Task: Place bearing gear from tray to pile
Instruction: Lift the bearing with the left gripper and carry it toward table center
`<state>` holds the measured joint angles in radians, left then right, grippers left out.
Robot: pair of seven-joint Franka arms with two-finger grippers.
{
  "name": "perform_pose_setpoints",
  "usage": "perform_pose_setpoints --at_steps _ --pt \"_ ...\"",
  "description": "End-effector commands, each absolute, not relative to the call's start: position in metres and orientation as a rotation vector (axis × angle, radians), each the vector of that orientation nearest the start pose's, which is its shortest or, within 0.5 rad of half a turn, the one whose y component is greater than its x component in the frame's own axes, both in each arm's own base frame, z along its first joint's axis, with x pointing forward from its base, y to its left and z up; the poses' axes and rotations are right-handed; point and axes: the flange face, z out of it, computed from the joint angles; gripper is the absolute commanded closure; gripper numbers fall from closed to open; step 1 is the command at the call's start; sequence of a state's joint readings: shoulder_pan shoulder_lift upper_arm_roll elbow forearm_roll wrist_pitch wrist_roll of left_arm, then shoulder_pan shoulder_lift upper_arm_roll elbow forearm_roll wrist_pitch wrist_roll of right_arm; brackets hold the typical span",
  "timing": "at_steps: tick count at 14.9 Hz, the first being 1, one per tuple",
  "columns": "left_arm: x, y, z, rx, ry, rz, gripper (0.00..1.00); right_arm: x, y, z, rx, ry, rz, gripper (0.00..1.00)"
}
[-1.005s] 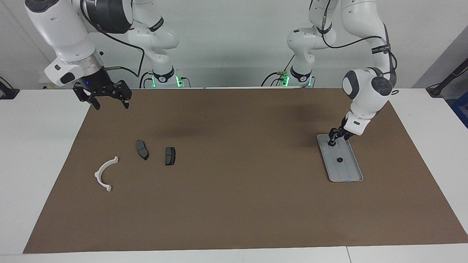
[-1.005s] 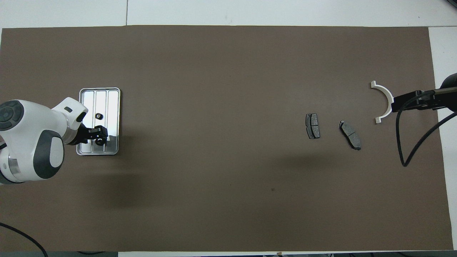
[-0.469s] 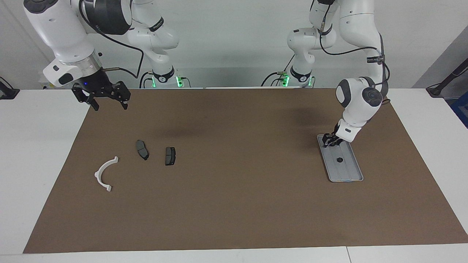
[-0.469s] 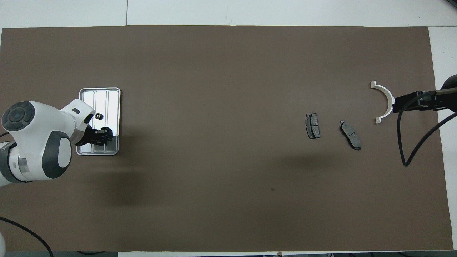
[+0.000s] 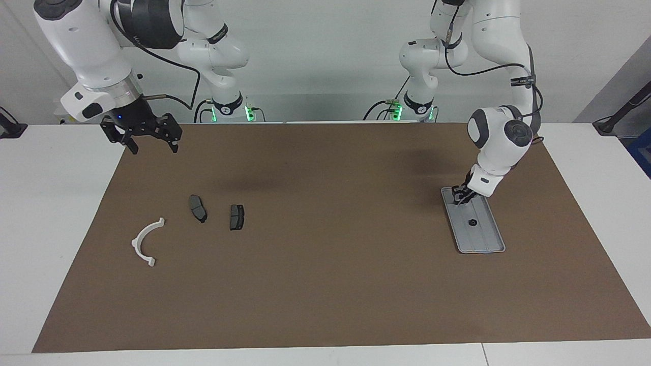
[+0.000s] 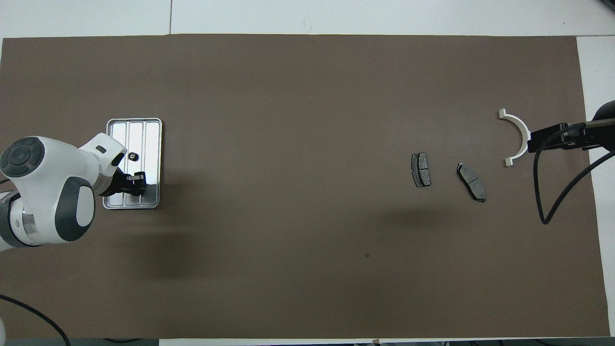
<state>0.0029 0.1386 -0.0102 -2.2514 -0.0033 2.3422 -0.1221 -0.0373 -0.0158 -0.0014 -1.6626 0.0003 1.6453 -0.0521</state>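
Two arms at one bench, read across the facing view. Right hand (image 5: 155, 147): open, raised over the brown mat's (image 5: 325, 279) corner at the right arm's end, where the arm waits; the overhead view cuts it off at the frame edge, showing only a dark part and cable. Pile: white bracket (image 5: 136, 240), then two brake pads (image 5: 198, 208) (image 5: 236, 217) lying apart, nearer the robots than the bracket. Tray (image 5: 488, 239): toward the left arm's end; one small dark bearing gear (image 5: 472, 222) lies near its middle, its teeth too small to make out. Left hand (image 5: 460, 199): lowered into the tray's end nearer the robots, hiding that part of the floor. It is partly open and closing; whether it is gripping anything cannot be told.
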Motion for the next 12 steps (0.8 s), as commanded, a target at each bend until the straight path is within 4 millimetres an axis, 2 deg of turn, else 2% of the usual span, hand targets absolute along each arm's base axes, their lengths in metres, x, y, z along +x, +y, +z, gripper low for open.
perform_pose_setpoints --at_steps 1,5,8,12 --pt "0.525 -0.003 0.289 -3.122 -0.204 0.093 1.0 0.545 -0.028 0.597 -3.134 -0.023 0.014 0.0" --pt "0.553 -0.012 0.328 -3.117 -0.312 0.066 1.0 0.545 -0.034 0.594 -3.133 -0.054 0.009 0.0" --pt "0.568 -0.04 0.353 -3.105 -0.439 0.033 1.0 0.546 -0.035 0.595 -3.127 -0.044 -0.004 0.0" --pt "0.57 -0.094 0.356 -3.088 -0.558 0.018 1.0 0.547 -0.03 0.594 -3.122 -0.05 -0.009 0.0"
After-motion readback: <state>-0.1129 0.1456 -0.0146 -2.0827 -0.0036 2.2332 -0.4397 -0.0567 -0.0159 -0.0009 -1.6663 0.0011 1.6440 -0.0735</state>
